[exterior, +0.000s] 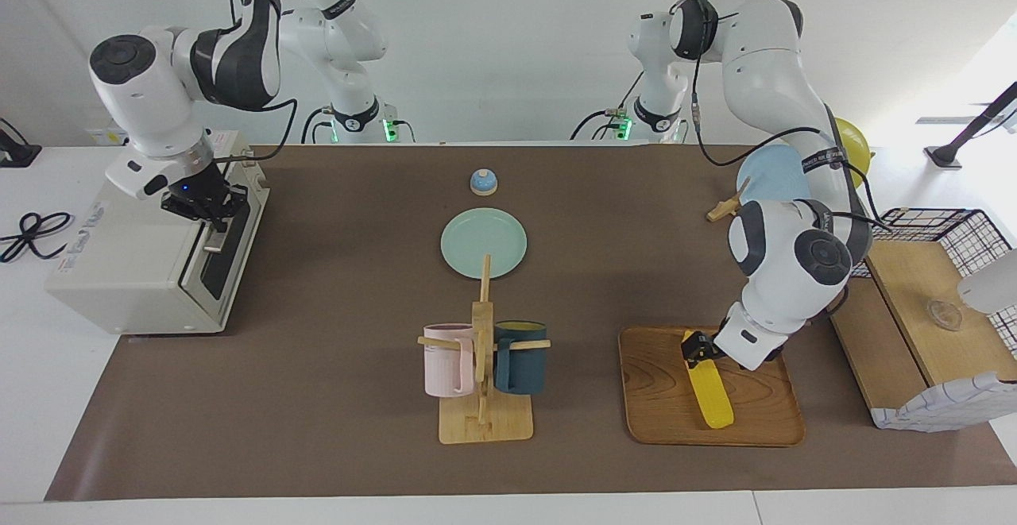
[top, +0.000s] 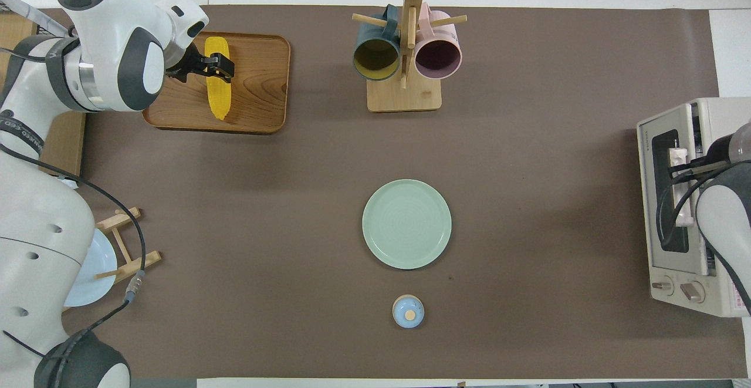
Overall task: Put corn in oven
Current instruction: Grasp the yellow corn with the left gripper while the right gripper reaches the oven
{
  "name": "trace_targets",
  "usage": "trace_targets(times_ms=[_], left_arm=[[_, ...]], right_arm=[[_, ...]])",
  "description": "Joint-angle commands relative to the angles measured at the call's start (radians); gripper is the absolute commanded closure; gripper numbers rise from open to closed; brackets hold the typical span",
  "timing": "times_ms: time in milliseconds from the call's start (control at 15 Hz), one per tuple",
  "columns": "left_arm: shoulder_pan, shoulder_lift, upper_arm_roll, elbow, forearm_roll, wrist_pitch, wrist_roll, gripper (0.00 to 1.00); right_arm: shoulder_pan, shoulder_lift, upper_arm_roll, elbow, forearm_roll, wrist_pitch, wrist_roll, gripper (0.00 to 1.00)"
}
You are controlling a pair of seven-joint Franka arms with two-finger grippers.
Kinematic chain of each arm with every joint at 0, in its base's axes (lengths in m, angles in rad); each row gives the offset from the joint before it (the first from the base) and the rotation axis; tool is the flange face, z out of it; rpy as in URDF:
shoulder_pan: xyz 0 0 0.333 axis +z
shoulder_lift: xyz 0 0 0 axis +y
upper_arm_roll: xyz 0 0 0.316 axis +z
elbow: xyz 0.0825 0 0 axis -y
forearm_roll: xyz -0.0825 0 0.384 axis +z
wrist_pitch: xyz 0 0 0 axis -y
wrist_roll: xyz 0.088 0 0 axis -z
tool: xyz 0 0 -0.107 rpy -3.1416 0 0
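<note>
Facing view: the corn [exterior: 709, 392] lies lengthwise on a wooden tray [exterior: 659, 398] at the left arm's end of the counter [exterior: 334, 398], farther from the robots than the green plate [exterior: 484, 243]. The left hand [exterior: 693, 348] is down around the cob's middle, fingers set on either side of it; whether they grip it I cannot tell. The right hand [exterior: 213, 219] is at the door of the oven [exterior: 143, 267], which stands at the right arm's end; its fingers seem closed on the bar handle [exterior: 216, 241].

Overhead view: the left hand [top: 218, 65] straddles the corn [top: 217, 85] partway along it, the black fingers [top: 225, 66] close to both flanks, the cob flat on the tray [top: 258, 83]. The oven [top: 686, 218] shows its dark door slightly ajar, with the right hand [top: 680, 168] at the handle [top: 680, 185]. A mug rack [top: 405, 53] stands beside the tray.
</note>
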Motion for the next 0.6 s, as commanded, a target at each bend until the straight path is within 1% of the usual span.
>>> trace_targets(times_ms=[0, 133, 267, 400, 467, 533], left_arm=[[0.007, 0.07, -0.021, 0.059, -0.019, 0.027, 0.023, 0.0], [0.007, 0.09, -0.021, 0.079, -0.027, 0.029, 0.023, 0.0], [0.008, 0.093, -0.021, 0.079, -0.027, 0.033, 0.026, 0.0], [0.013, 0.095, -0.021, 0.078, -0.031, 0.052, 0.026, 0.0], [0.013, 0.095, -0.018, 0.078, -0.042, 0.059, 0.025, 0.17], [0.013, 0.095, -0.017, 0.076, -0.048, 0.062, 0.025, 0.41]], right_arm=[[0.01, 0.004, 0.001, -0.099, 0.03, 0.093, -0.006, 1.0], [0.013, 0.027, -0.001, -0.113, 0.042, 0.136, -0.006, 1.0], [0.013, 0.053, 0.001, -0.113, 0.045, 0.163, -0.006, 1.0], [0.045, 0.077, 0.002, -0.113, 0.057, 0.199, -0.001, 1.0], [0.055, 0.088, 0.002, -0.113, 0.059, 0.206, 0.016, 1.0], [0.071, 0.102, 0.002, -0.115, 0.06, 0.211, 0.048, 1.0]])
